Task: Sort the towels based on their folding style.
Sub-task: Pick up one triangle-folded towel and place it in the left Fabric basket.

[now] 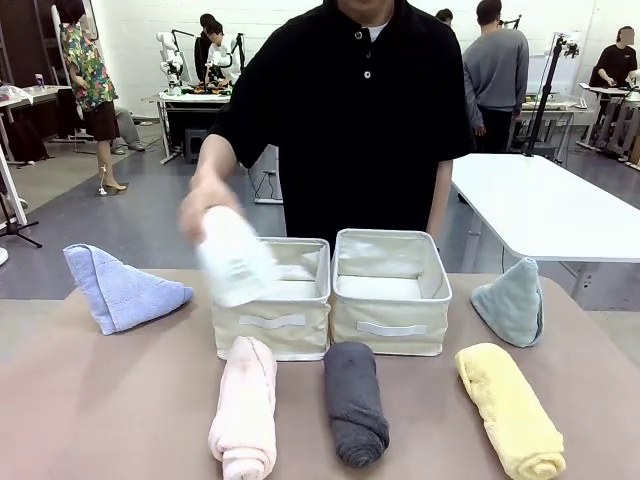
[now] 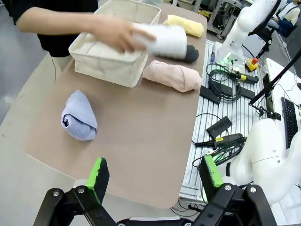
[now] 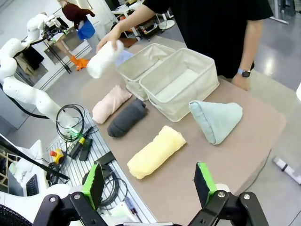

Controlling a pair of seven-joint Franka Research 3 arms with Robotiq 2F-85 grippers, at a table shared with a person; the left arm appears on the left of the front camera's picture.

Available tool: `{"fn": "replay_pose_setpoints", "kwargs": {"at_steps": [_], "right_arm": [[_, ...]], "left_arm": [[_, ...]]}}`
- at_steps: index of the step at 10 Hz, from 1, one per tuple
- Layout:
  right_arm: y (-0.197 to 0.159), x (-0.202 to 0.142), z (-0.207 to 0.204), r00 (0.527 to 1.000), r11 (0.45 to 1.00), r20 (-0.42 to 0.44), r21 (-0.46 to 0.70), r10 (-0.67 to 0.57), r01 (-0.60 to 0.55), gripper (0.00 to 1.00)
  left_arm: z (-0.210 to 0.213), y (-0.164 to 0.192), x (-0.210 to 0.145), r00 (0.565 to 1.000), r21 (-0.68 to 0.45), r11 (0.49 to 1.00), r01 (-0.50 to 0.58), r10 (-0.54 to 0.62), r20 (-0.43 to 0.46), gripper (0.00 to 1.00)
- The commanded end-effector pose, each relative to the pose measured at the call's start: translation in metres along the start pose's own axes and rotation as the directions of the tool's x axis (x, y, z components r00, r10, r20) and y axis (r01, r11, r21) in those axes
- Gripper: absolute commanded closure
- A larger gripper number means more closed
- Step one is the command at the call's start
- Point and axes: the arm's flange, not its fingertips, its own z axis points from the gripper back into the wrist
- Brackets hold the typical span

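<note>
Hanging wide apart and empty, my left gripper (image 2: 155,174) and right gripper (image 3: 149,181) hover short of the towels. Nearest lie the pink roll (image 1: 245,410), dark grey roll (image 1: 355,402) and yellow roll (image 1: 510,412); beyond, a person's hand (image 1: 205,200) holds the white roll (image 1: 238,265) above the left basket (image 1: 270,338).

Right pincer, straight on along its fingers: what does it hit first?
Probably the yellow towel, lying ahead in line with the open right pincer. Depth is unclear, so it might meet bare table beside it.
</note>
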Motion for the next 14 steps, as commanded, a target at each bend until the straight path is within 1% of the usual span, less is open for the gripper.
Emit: {"fn": "replay_pose_setpoints", "kwargs": {"at_steps": [1,2,3,4,5,6,7,8,9,10,11,12,13,14], "right_arm": [[-0.002,0.002,0.003,1.000,1.000,0.018,0.011,0.020,-0.020,0.00],[-0.002,0.002,0.003,1.000,1.000,0.018,0.011,0.020,-0.020,0.00],[-0.002,0.002,0.003,1.000,1.000,0.018,0.011,0.020,-0.020,0.00],[-0.002,0.002,0.003,1.000,1.000,0.018,0.011,0.020,-0.020,0.00],[-0.002,0.002,0.003,1.000,1.000,0.018,0.011,0.020,-0.020,0.00],[-0.002,0.002,0.003,1.000,1.000,0.018,0.011,0.020,-0.020,0.00],[-0.002,0.002,0.003,1.000,1.000,0.018,0.011,0.020,-0.020,0.00],[-0.002,0.002,0.003,1.000,1.000,0.018,0.011,0.020,-0.020,0.00],[-0.002,0.002,0.003,1.000,1.000,0.018,0.011,0.020,-0.020,0.00],[-0.002,0.002,0.003,1.000,1.000,0.018,0.011,0.020,-0.020,0.00],[-0.002,0.002,0.003,1.000,1.000,0.018,0.011,0.020,-0.020,0.00],[-0.002,0.002,0.003,1.000,1.000,0.018,0.011,0.020,-0.020,0.00],[-0.002,0.002,0.003,1.000,1.000,0.018,0.011,0.020,-0.020,0.00],[-0.002,0.002,0.003,1.000,1.000,0.018,0.011,0.020,-0.020,0.00]], "left_arm": [[-0.013,0.013,0.004,0.995,-0.044,0.999,-0.016,0.011,-0.099,0.00],[-0.035,0.029,0.012,0.970,-0.070,0.997,0.017,-0.033,-0.240,0.00],[-0.061,0.047,0.024,0.920,-0.118,0.993,0.011,-0.057,-0.388,0.00],[-0.090,0.066,0.035,0.854,-0.145,0.989,-0.041,-0.040,-0.518,0.00],[-0.121,0.087,0.040,0.795,-0.174,0.975,-0.137,0.003,-0.606,0.00],[-0.150,0.104,0.044,0.773,-0.160,0.956,-0.245,0.093,-0.628,0.00],[-0.182,0.119,0.046,0.758,-0.147,0.937,-0.318,0.158,-0.633,0.00],[-0.203,0.128,0.047,0.765,-0.114,0.936,-0.332,0.196,-0.614,0.00],[-0.218,0.133,0.047,0.771,-0.106,0.933,-0.343,0.215,-0.599,0.00],[-0.228,0.137,0.043,0.749,-0.075,0.939,-0.337,0.219,-0.625,0.00],[-0.235,0.140,0.039,0.754,-0.056,0.944,-0.327,0.225,-0.617,0.00],[-0.234,0.138,0.039,0.775,-0.055,0.948,-0.312,0.221,-0.592,0.00],[-0.221,0.128,0.047,0.801,-0.039,0.960,-0.279,0.210,-0.561,0.00],[-0.233,0.144,0.039,0.753,-0.079,0.942,-0.325,0.207,-0.625,0.00]]}}
